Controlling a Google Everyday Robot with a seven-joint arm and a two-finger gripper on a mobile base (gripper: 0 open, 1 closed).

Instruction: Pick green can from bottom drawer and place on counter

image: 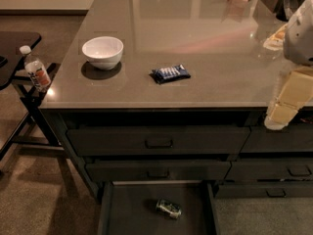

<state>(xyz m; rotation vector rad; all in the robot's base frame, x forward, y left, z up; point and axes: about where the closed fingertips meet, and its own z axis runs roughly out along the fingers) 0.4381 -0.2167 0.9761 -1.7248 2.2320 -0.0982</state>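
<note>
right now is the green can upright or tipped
Tipped: the green can lies on its side in the bottom drawer. The pincer hangs far right.

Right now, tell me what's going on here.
The robot's pale gripper hangs at the right, in front of the edge of the glossy grey-brown counter, far from its target. The small green can lies on its side in the open, wide dark grey bottom drawer, not yet picked up. A round white bowl and a blue snack packet sit on the counter.
</note>
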